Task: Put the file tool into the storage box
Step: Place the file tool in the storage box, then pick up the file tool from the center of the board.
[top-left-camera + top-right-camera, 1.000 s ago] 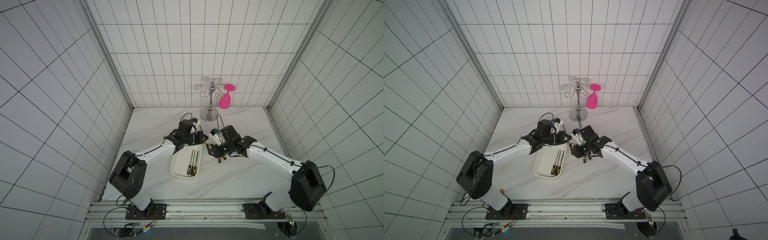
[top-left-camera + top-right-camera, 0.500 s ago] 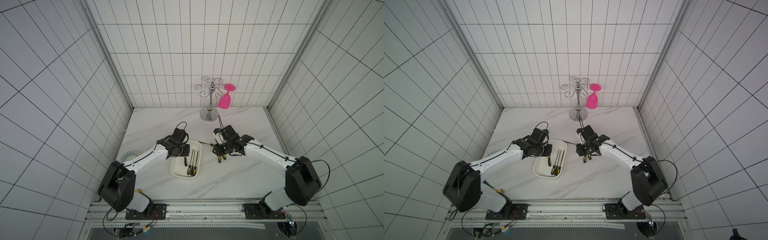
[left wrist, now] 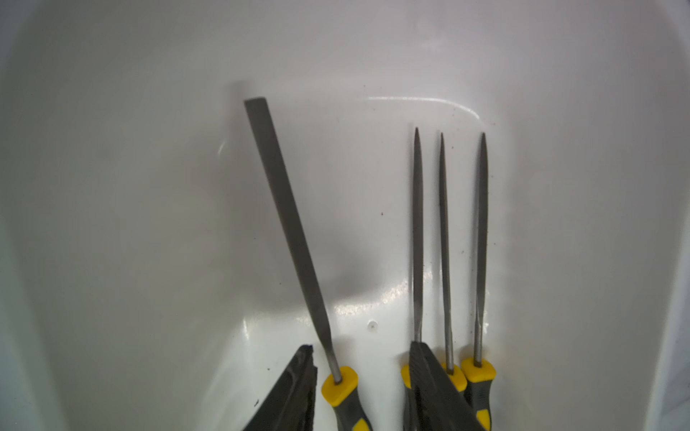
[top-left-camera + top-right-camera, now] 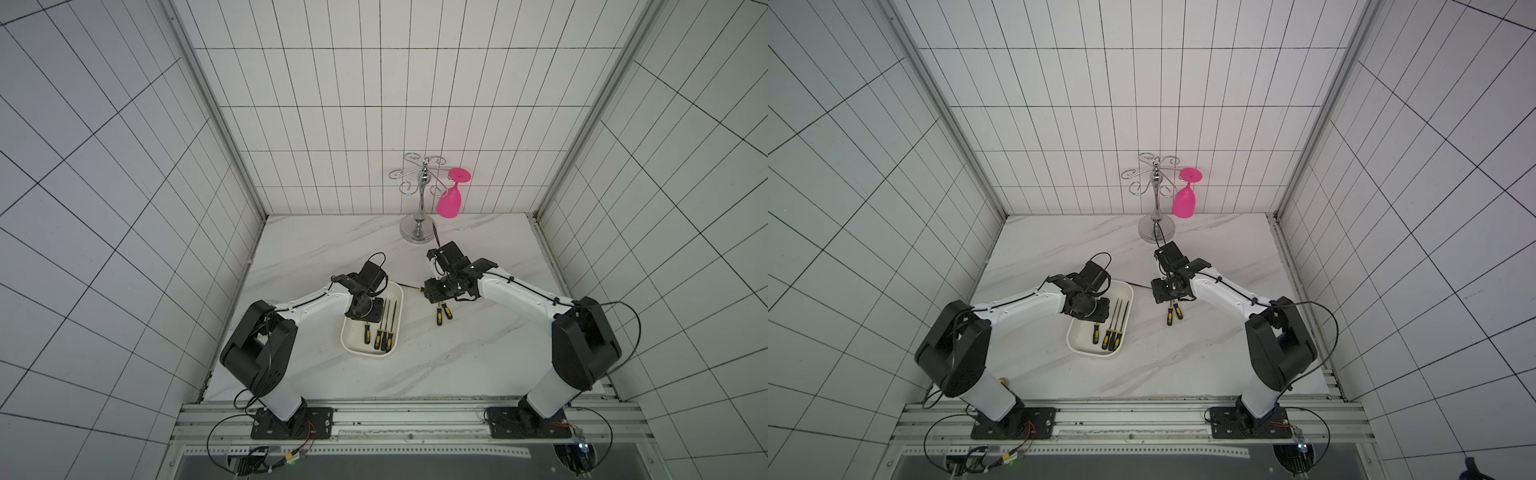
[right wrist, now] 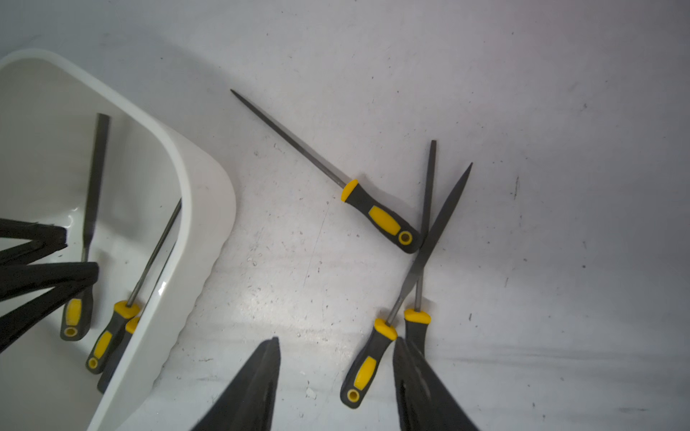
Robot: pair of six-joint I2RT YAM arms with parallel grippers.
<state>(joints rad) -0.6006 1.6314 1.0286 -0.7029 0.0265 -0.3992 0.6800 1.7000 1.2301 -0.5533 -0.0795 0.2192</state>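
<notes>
My left hand hangs low inside the storage box, its fingers spread apart on either side of the flat file without touching it, so the hand is released and holds nothing. That flat file lies on the white floor of the box, slanting a little away from the three pointed files that rest side by side, nearly parallel, along one long wall. In both top views the box sits on the marble surface between my two arms, with the yellow-and-black handles pointing toward my bases. My right hand hovers above the surface just beside the box, fingers parted and empty; one finger's tip stands close to the handles of two crossed files that lie on the surface, their blades overlapping like scissors. A third loose file lies near them, its handle end touching or almost touching the crossed blades, and its thin tip points toward the corner of the box. So four files are in the box and three lie outside it, near my right hand. At the back of the surface stands a chrome glass rack with a pink goblet hanging upside down from one of its hooks.
</notes>
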